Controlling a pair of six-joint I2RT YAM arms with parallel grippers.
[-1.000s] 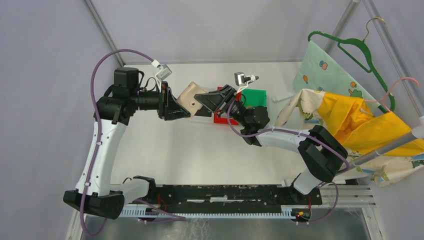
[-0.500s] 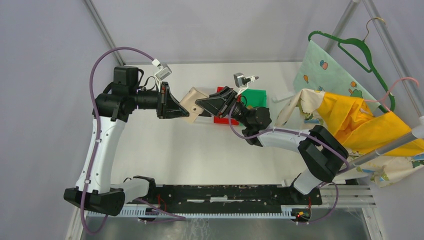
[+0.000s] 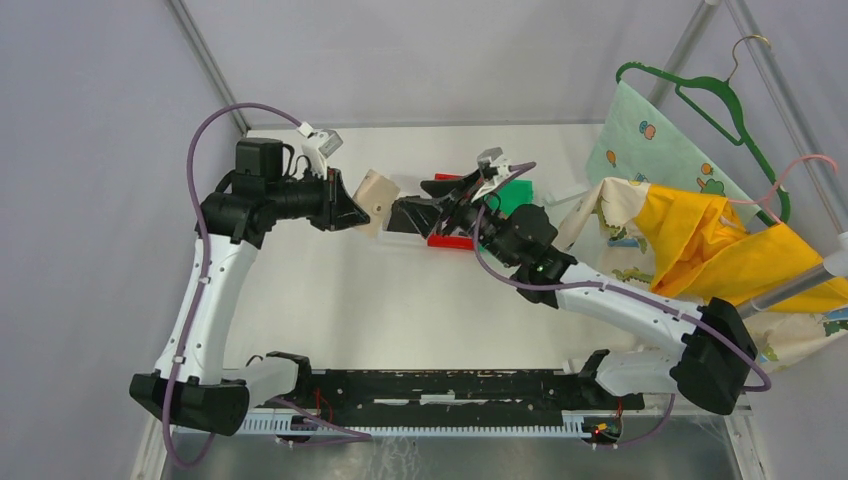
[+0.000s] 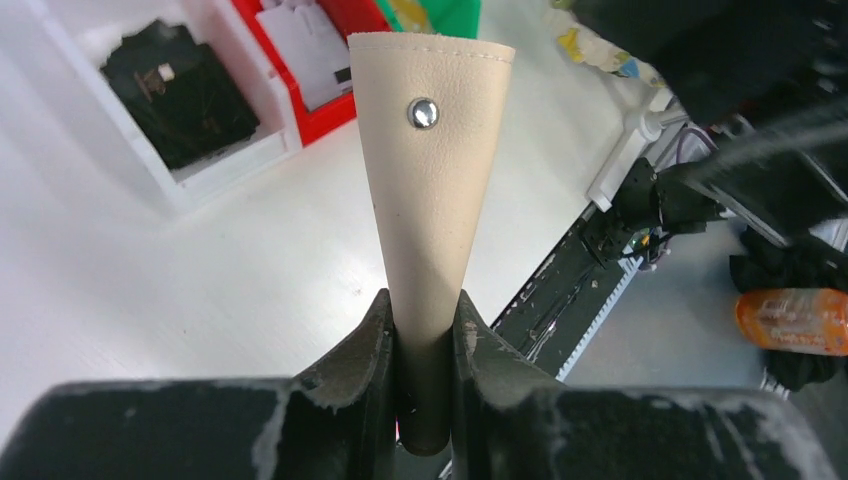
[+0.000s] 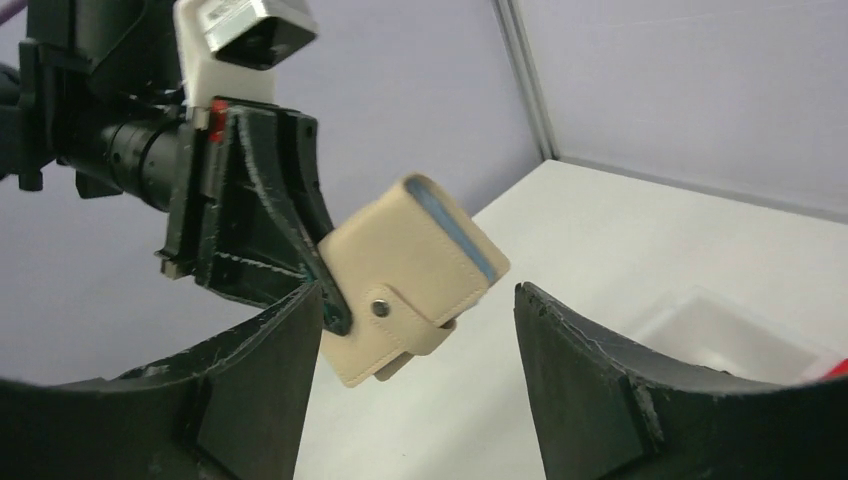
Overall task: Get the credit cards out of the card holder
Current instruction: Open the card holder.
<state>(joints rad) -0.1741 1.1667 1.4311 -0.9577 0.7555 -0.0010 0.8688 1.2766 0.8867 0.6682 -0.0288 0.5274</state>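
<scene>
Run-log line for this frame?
left end effector: shut on card holder | right end effector: open, empty | card holder: airborne, tab snapped

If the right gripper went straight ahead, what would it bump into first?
Probably the card holder: the left gripper holds it right ahead of the open right gripper, though depth is unclear.

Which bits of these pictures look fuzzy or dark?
Left wrist: the card holder is bright and sharp, and the dark arm at the upper right is smeared. Right wrist: the right gripper shows its own jaws as dark, soft lumps up close, while the holder beyond them is sharp. Top: even light, faint shadows, no blur.
</scene>
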